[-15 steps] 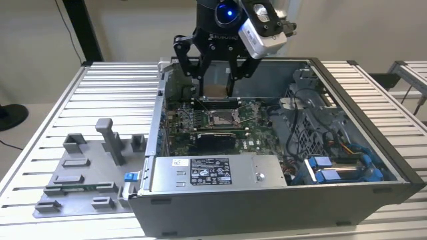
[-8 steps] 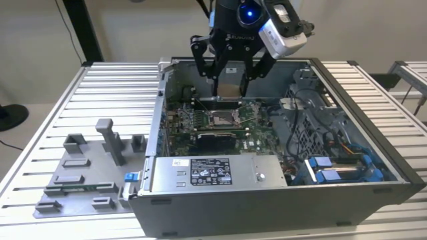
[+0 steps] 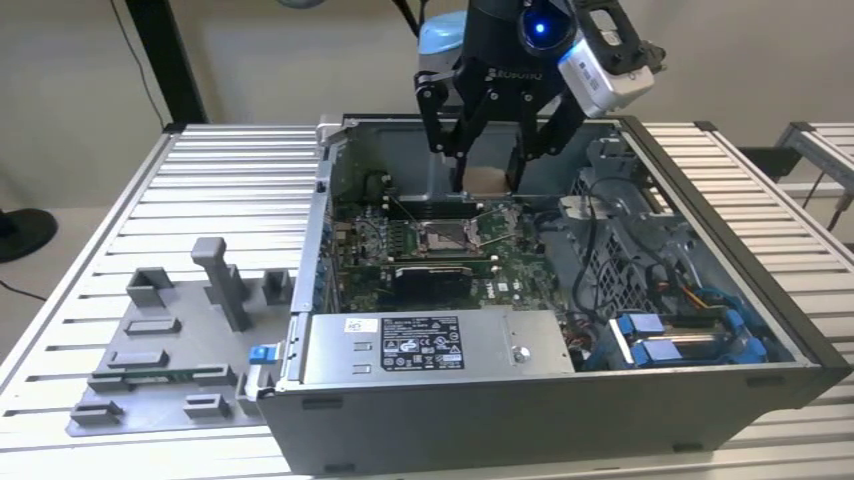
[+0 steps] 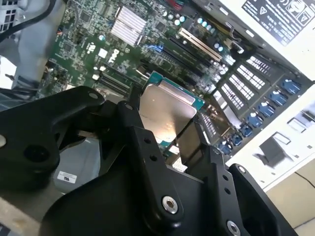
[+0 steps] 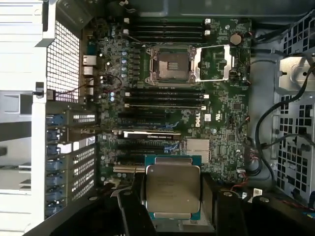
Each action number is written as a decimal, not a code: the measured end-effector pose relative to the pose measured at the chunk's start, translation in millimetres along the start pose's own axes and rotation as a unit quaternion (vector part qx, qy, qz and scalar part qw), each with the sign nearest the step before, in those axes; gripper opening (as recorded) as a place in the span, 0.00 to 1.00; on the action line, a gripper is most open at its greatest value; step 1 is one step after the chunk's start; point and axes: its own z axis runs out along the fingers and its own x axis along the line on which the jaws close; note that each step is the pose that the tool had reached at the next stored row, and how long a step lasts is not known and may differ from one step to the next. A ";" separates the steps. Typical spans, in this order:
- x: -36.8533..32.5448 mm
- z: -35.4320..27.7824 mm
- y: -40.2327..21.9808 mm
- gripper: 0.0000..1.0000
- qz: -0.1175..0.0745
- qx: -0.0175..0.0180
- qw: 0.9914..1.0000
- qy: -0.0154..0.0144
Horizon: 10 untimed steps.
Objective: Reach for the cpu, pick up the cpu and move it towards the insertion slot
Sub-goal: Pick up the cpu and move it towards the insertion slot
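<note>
The cpu (image 5: 173, 189) is held pinched between the fingers (image 5: 132, 206) of the gripper (image 5: 173, 216), its silver face bared and its green rim showing along the edges in both wrist views. In the second wrist view the cpu (image 4: 165, 112) is seen tilted between the black fingers (image 4: 147, 157), above the circuit board (image 4: 83, 39). In the exterior view the gripper (image 3: 487, 150) is hung above the open case (image 3: 561, 400), over the middle of the board, with the cpu (image 3: 485, 180) seen as a tan patch between the fingers. The slot (image 3: 443, 236) lies well below and behind the gripper there, apart from the cpu. In the first wrist view the slot (image 5: 171, 65) is seen with its silver frame folded open to one side, well apart from the cpu across several rows of black connectors. A grey tray (image 3: 160, 345) with plastic blocks is set on the table (image 3: 227, 180) at the exterior view's left of the case.
</note>
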 end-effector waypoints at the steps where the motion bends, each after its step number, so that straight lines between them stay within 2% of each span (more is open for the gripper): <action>1: -2.9 -0.1 0.0 0.00 0.000 0.000 1.000 0.000; 6: -14.8 -0.6 0.0 0.00 0.000 0.000 1.000 0.000; 10: -18.6 -0.7 0.0 0.00 0.000 0.000 1.000 0.000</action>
